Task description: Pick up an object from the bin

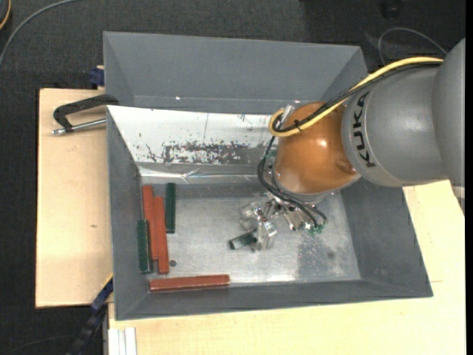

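Hand (260,228): down inside the bin (222,72), low over the floor, a little right of the floor's middle and closer to the front wall than to the back wall. It hangs below the orange cover (310,154) on the wrist of the arm (414,124), which enters over the bin's right rim. A yellow cable (384,71) runs along the arm to the top of the cover.

Hand opening: cannot tell. The metal parts and thin wires under the cover overlap, so wide or narrow is not readable. A dark green piece shows between its fingers.

Nearest thing: that dark green piece (239,243), its end sticking out at the hand's front-left side. Touching or a hair apart: cannot tell.

Other contents, all well apart from the hand:
- Two red sticks (154,231) side by side, parallel to the left wall.
- Two dark green sticks, one (170,207) on the inner side of the red pair, one (143,246) between the red pair and the left wall.
- One long red stick (189,281) flat along the front wall, toward the front-left corner.
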